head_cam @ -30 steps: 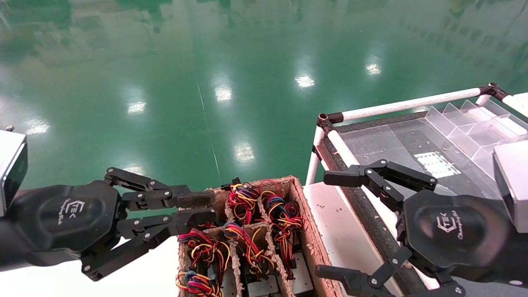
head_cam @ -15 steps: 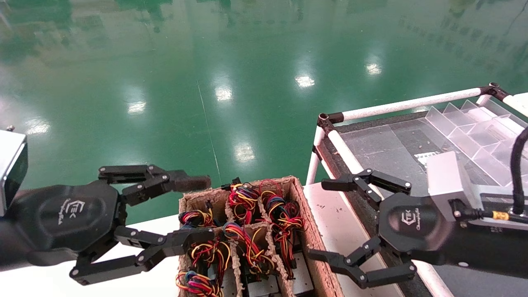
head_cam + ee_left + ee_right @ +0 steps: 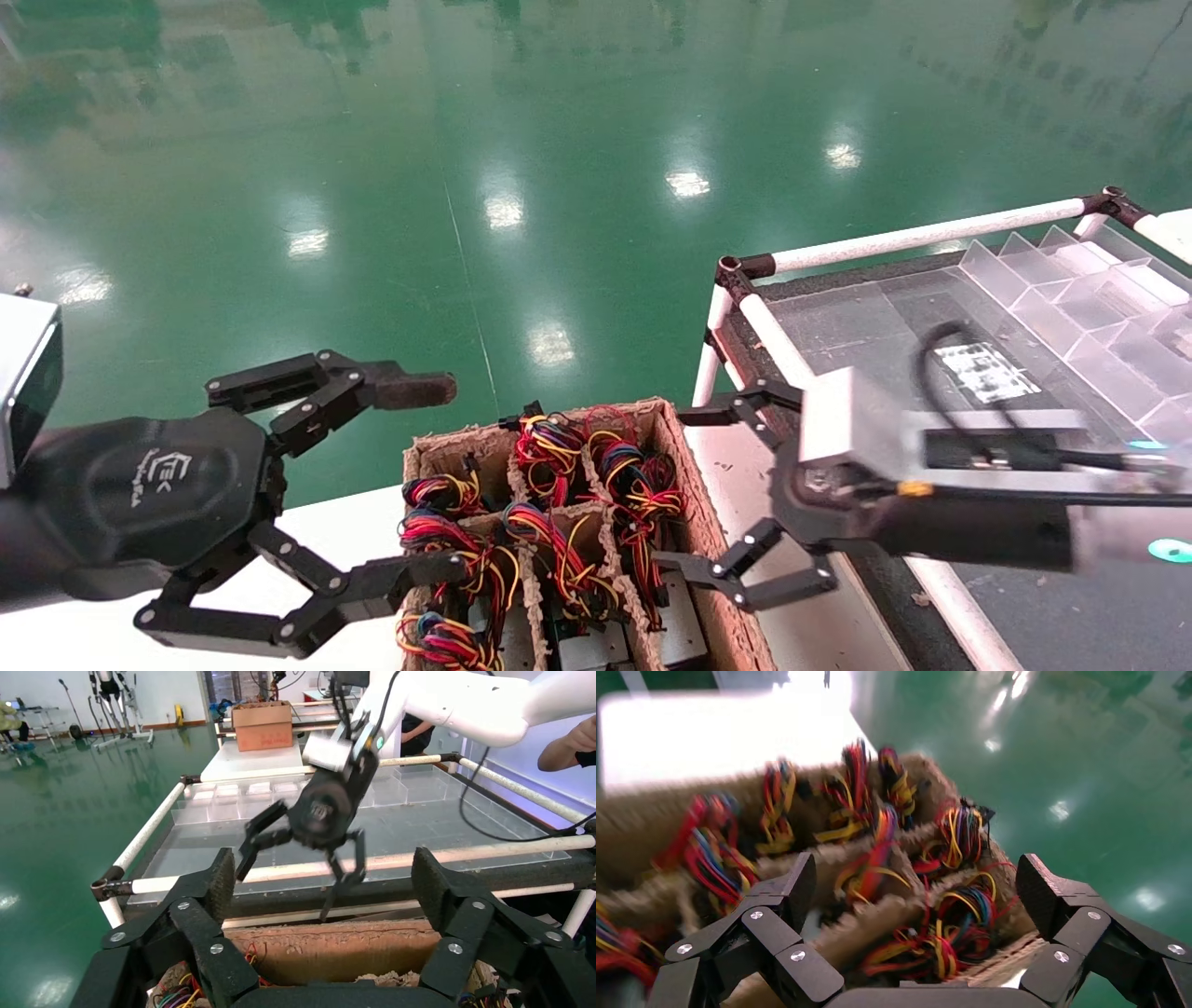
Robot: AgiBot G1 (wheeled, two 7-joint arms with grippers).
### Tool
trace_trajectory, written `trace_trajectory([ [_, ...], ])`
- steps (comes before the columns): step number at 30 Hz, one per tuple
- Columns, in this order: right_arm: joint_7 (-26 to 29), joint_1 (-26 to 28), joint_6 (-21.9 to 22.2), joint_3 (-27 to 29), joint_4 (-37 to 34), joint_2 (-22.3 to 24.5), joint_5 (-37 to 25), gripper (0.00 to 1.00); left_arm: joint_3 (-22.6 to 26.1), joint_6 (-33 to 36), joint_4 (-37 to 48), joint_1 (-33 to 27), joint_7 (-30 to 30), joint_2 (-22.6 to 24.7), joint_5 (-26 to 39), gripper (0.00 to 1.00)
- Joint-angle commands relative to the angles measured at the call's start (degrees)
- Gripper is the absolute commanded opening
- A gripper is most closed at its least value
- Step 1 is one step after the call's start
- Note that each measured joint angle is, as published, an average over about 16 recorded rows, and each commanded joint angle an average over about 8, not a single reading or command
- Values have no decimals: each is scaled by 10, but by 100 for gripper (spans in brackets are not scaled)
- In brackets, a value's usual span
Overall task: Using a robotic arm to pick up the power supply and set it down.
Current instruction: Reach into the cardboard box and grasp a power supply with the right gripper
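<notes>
Looks like some kind of factory floor or robotics test hall. That glossy green epoxy floor (image 3: 521, 140) is reflecting rows of ceiling lights, and a work cart (image 3: 931, 233) built from white pipe is sitting there carrying clear plastic divider trays (image 3: 1080, 289). In the left wrist view, a cardboard box (image 3: 261, 724) is resting on another bench farther back, with stands and equipment (image 3: 116, 699) lining the far wall.

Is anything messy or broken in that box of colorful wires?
The brown box has ragged, crumbling walls and dividers, and wire bundles spill up over them in tangles. Both the left gripper and right gripper hang open, holding nothing.
</notes>
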Motion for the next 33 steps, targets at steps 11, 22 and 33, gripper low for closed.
trace_trajectory([
  [11, -45, 43, 44, -53, -8, -66, -136, 100, 0, 0, 0, 0, 0, 0, 0, 100],
  [22, -29, 83, 51, -100, -21, -107, -242, 100, 0, 0, 0, 0, 0, 0, 0, 100],
  [33, -10, 115, 29, -129, -24, -136, -287, 0, 0, 0, 0, 0, 0, 0, 0, 100],
])
